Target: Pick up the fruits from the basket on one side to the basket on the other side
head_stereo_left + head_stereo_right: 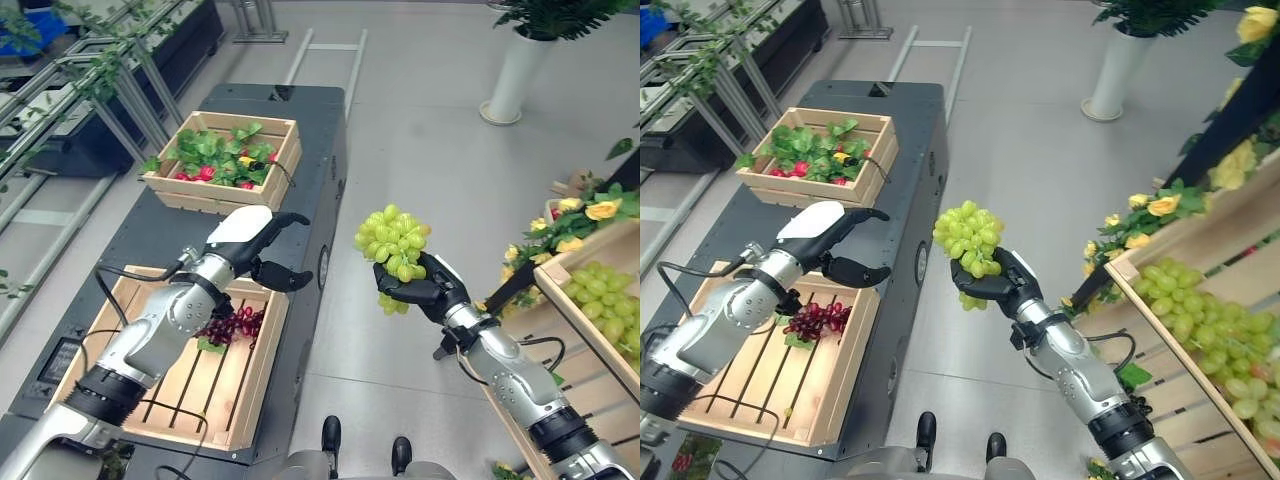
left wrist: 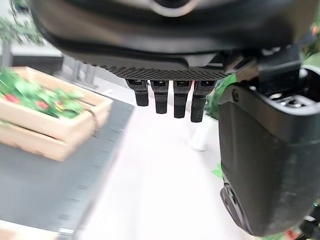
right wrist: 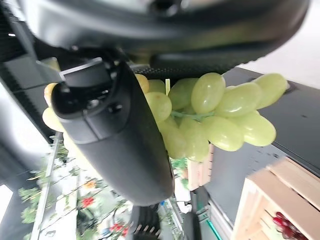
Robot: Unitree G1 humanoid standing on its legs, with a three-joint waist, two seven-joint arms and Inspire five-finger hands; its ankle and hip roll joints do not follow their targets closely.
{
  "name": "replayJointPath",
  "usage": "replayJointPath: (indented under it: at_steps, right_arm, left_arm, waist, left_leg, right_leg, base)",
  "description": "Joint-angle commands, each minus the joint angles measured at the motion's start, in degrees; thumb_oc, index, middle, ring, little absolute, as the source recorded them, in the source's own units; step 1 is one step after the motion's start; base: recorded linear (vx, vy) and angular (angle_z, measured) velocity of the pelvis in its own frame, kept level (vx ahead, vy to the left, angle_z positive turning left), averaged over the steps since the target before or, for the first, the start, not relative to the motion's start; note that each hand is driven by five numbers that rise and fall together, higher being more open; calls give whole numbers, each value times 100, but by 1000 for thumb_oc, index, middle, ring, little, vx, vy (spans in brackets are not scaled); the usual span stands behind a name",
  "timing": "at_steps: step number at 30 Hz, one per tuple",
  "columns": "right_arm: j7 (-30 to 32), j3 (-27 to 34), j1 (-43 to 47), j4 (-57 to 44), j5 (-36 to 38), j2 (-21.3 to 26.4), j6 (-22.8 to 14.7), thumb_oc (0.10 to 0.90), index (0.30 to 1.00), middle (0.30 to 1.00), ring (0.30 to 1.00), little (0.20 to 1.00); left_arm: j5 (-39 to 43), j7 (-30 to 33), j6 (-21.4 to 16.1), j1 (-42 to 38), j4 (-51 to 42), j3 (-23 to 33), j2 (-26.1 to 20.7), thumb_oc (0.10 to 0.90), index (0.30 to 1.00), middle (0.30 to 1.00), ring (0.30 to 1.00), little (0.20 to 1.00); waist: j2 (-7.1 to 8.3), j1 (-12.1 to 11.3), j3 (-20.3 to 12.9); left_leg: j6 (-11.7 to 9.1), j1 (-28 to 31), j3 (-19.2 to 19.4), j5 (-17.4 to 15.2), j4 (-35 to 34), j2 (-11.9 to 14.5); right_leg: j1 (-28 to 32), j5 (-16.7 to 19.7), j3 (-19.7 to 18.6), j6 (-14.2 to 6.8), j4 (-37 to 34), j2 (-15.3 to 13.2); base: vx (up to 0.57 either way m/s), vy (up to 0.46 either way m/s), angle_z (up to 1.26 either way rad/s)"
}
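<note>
Green round-berried grape bunch [image 1: 394,245] clutched in dark right hand [image 1: 425,290] over grey floor | left hand [image 1: 262,248] wide, empty | dark-red grapes [image 1: 232,326] lie in slatted wooden crate [image 1: 190,400]

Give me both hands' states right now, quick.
Left hand: open, holding nothing, above the near wooden crate with the red grapes.
Right hand: closed around a bunch of green grapes, held up over the floor.

Open floor [image 1: 420,200] between crates (unobstructed)
</note>
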State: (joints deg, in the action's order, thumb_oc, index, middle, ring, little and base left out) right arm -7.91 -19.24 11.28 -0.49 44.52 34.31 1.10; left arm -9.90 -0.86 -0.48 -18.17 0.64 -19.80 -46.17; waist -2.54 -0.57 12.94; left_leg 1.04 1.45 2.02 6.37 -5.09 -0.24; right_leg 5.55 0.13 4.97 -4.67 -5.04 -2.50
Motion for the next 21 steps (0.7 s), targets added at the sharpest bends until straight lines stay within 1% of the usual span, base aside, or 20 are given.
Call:
replayJointPath:
  at_steps: [1,4,5,7,8,9,11,18,19,20,21]
  right_arm:
    - [-916,411,554,-1068,9,-132,-1017,400,300,300,300,300]
    - [-1125,523,696,-1267,247,-50,-972,400,300,300,300,300]
    - [-1227,638,764,-1448,298,-51,-984,400,300,300,300,300]
    - [-1483,803,712,-1695,234,-45,-1026,400,300,300,300,300]
    - [-1630,871,669,-1832,216,-64,-1016,400,300,300,300,300]
    - [-1663,890,655,-1869,218,-69,-1017,400,300,300,300,300]
    - [-1869,1056,672,-2106,407,-41,-962,400,300,300,300,300]
    - [-2075,1328,627,-2314,621,-55,-995,400,300,300,300,300]
    - [-1948,1375,612,-2361,556,-125,-1117,400,300,300,300,300]
    - [-1686,1442,608,-2356,497,-167,-1280,400,300,300,300,300]
    - [-1617,1459,607,-2353,532,-173,-1362,400,300,300,300,300]
  left_arm:
    - [592,585,-336,-240,266,334,333,800,900,900,900,900]
    - [814,737,-348,-254,350,322,547,800,900,900,900,900]
    - [1132,724,-379,-268,479,338,731,800,900,900,900,900]
    - [1875,503,-277,-207,509,381,1012,800,900,900,900,900]
    - [1968,499,-276,-148,498,394,1176,800,900,900,900,900]
    - [1946,508,-283,-131,495,396,1219,800,900,900,900,900]
    - [1935,573,-298,-126,571,352,1427,800,900,900,900,900]
    - [1906,585,-239,-220,674,221,1648,800,900,900,900,900]
    - [1914,632,-226,-237,699,173,1704,800,900,900,900,900]
    - [1892,648,-223,-262,729,138,1747,800,900,900,900,900]
    - [1906,652,-222,-270,733,130,1752,800,900,900,900,900]
  waist:
    - [325,98,-746]
    - [367,155,-767]
    - [395,215,-775]
    - [417,286,-794]
    - [423,315,-800]
    - [423,320,-802]
    - [437,412,-802]
    - [437,570,-809]
    - [434,606,-807]
    - [428,633,-791]
    - [426,640,-785]
  left_leg:
    - [-29,245,16,-770,9,-133]
    - [-40,266,96,-794,9,-102]
    - [-49,297,187,-819,9,-71]
    - [-54,324,259,-843,9,-44]
    - [-54,337,292,-857,9,-34]
    - [-54,341,303,-861,9,-30]
    - [-63,379,394,-893,9,6]
    - [-64,459,536,-942,9,63]
    - [-67,474,566,-951,9,76]
    - [-64,498,593,-966,9,92]
    - [-64,505,601,-970,9,97]
  right_leg:
    - [-216,159,-6,-109,4,22]
    - [-222,151,-64,-113,4,41]
    - [-220,152,-113,-109,4,59]
    - [-222,148,-176,-108,4,85]
    - [-230,144,-209,-109,4,90]
    - [-232,142,-219,-110,4,92]
    - [-235,135,-298,-117,4,112]
    - [-218,115,-432,-130,4,138]
    - [-219,114,-465,-130,4,144]
    - [-207,107,-483,-130,4,146]
    - [-204,105,-488,-131,4,146]
  base:
    - [16,38,-27]
    - [11,33,-13]
    - [24,46,-24]
    - [22,45,-26]
    - [8,30,-23]
    - [3,38,-27]
    - [4,43,-24]
    - [5,39,-18]
    - [-4,46,-10]
    - [-5,46,-8]
    - [-4,39,-9]
